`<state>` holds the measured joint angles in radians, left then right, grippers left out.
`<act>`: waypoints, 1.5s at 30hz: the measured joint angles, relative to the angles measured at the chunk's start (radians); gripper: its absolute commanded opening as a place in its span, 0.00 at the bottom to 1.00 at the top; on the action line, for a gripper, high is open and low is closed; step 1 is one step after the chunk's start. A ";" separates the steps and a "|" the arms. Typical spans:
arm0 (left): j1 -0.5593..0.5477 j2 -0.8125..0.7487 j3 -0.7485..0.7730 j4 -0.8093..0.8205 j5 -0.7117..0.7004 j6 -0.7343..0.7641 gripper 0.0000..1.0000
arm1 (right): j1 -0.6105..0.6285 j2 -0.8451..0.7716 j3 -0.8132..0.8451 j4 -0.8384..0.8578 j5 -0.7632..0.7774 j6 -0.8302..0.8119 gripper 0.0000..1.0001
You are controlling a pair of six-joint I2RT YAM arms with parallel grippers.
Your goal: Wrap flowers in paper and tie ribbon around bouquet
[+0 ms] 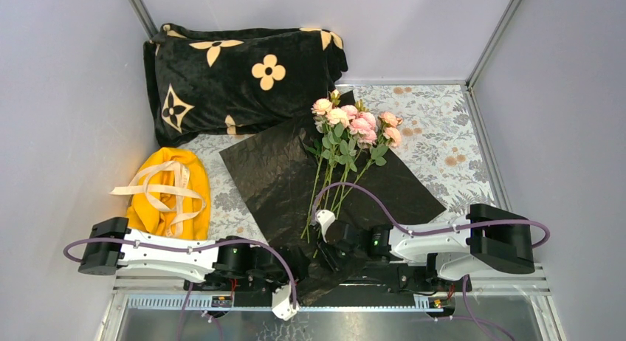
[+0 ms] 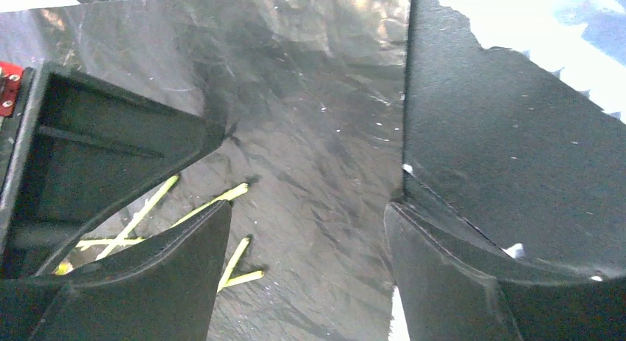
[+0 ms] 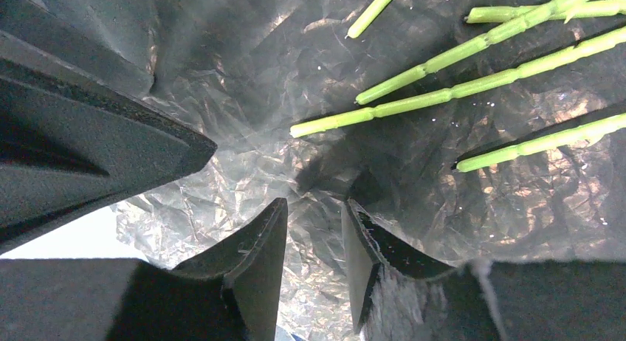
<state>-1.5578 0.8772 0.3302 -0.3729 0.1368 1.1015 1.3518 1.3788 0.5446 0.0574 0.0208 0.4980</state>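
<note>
The black paper (image 1: 280, 175) lies spread flat in the middle of the table. The flowers (image 1: 354, 123) rest on it, pink heads at the far end and green stems (image 3: 443, 97) running toward me. My right gripper (image 1: 326, 241) (image 3: 315, 204) hovers low over the paper just short of the stem ends; its fingers stand a narrow gap apart with only crinkled paper showing between them. My left gripper (image 1: 291, 261) (image 2: 306, 208) is wide open over the paper's near edge, stem ends (image 2: 214, 201) by its left finger. The cream ribbon (image 1: 166, 190) lies at the left.
A yellow cloth (image 1: 173, 201) lies under the ribbon at the left. A black blanket with tan flower marks (image 1: 236, 75) is heaped at the back left. A flower-printed tablecloth (image 1: 443, 134) covers the table, with grey walls on three sides.
</note>
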 measured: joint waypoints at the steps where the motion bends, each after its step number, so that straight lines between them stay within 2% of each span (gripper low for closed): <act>1: 0.000 0.005 0.006 -0.011 0.006 0.006 0.85 | -0.001 0.000 0.000 0.000 -0.001 0.000 0.41; 10: 0.000 0.010 0.045 -0.120 0.037 0.047 0.84 | -0.004 0.000 0.000 0.000 -0.008 -0.003 0.40; 13: 0.000 -0.009 0.034 -0.125 0.036 0.053 0.79 | -0.005 0.000 0.000 0.000 -0.011 -0.003 0.40; 17: -0.001 0.013 0.021 -0.063 0.012 0.013 0.69 | -0.005 0.000 0.000 0.000 -0.012 -0.003 0.39; 23: -0.001 0.080 -0.019 0.124 -0.087 -0.030 0.51 | -0.005 -0.012 0.000 -0.021 -0.013 -0.002 0.39; 32: -0.006 0.043 -0.048 0.126 -0.122 -0.057 0.01 | -0.006 -0.035 -0.001 -0.026 -0.032 0.005 0.42; 39: 0.032 0.082 0.046 0.057 -0.126 -0.190 0.00 | -0.056 -0.182 0.000 -0.120 -0.055 -0.040 0.55; 45: 0.297 0.194 0.217 -0.002 -0.009 -0.325 0.00 | -0.173 -0.336 0.023 -0.196 -0.113 -0.114 0.75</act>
<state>-1.2606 1.0714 0.5468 -0.3744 0.1280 0.7761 1.1790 1.0428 0.5678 -0.1383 -0.0925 0.3840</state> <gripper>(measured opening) 0.006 0.667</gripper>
